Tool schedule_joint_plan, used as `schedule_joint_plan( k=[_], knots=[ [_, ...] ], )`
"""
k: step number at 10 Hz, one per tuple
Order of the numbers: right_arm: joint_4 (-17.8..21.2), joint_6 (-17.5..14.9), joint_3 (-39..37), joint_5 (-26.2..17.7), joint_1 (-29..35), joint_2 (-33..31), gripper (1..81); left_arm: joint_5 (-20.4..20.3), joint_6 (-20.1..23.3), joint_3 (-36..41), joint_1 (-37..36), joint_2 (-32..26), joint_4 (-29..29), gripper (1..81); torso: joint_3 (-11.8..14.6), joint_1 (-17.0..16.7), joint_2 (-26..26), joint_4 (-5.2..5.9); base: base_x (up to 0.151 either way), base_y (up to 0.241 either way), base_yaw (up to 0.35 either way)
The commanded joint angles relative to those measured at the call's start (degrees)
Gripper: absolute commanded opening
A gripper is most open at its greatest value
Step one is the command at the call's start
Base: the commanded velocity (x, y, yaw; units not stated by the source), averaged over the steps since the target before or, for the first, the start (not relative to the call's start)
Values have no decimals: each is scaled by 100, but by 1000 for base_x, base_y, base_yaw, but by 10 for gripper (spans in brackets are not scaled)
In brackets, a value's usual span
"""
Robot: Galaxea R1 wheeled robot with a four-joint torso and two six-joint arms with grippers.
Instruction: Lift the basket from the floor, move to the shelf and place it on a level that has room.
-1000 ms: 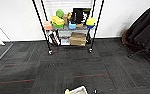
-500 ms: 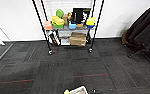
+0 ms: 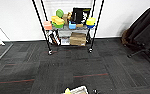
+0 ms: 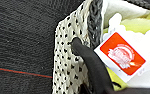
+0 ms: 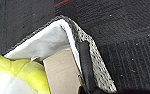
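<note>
The basket (image 3: 76, 90) sits on the floor (image 3: 66, 65) at the near edge of the head view, straight ahead of the shelf (image 3: 68, 25). Both tiers of the shelf that I see are loaded. In the left wrist view my left gripper (image 4: 87, 48) is at the basket's (image 4: 66, 62) dark rim, one black finger (image 4: 91, 67) pressed on the speckled woven side. My right gripper (image 5: 77, 50) holds the opposite wall of the basket (image 5: 98, 62), a finger (image 5: 86, 65) lying along the rim. Inside are a yellow soft item (image 5: 23, 72) and a red tag (image 4: 122, 53).
The shelf stands against a white wall on small wheels (image 3: 50, 52). Its middle tier holds colourful toys (image 3: 57, 21); the lowest holds books (image 3: 53, 38) and a brown box (image 3: 78, 39). An office chair with dark cloth (image 3: 143, 32) stands at the right. Open carpet lies between.
</note>
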Motion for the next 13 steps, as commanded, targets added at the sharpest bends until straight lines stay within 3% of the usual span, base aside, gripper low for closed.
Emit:
schedule_joint_plan(
  k=[1,5,8,10,11,13],
  knots=[
    [121,51,96,-290,532,68,10,404,-52,249,-484,-5,-101,10,0,0,0,0,0,0,0],
    [374,165,341,-194,365,-116,10,562,-78,661,-449,-189,-119,10,0,0,0,0,0,0,0],
    [991,174,1476,246,180,-837,10,580,-78,1638,-476,-691,-66,10,0,0,0,0,0,0,0],
    [1166,217,2081,440,102,-1249,10,545,-70,1989,-493,-875,-57,10,0,2,0,0,0,0,0],
    [1184,262,2221,448,66,-1372,10,579,-70,1990,-493,-884,-49,10,0,-367,573,0,0,0,0],
    [1193,393,2538,693,-74,-1566,10,615,9,2007,-484,-937,-31,10,0,-398,637,0,0,0,0]
  ],
)
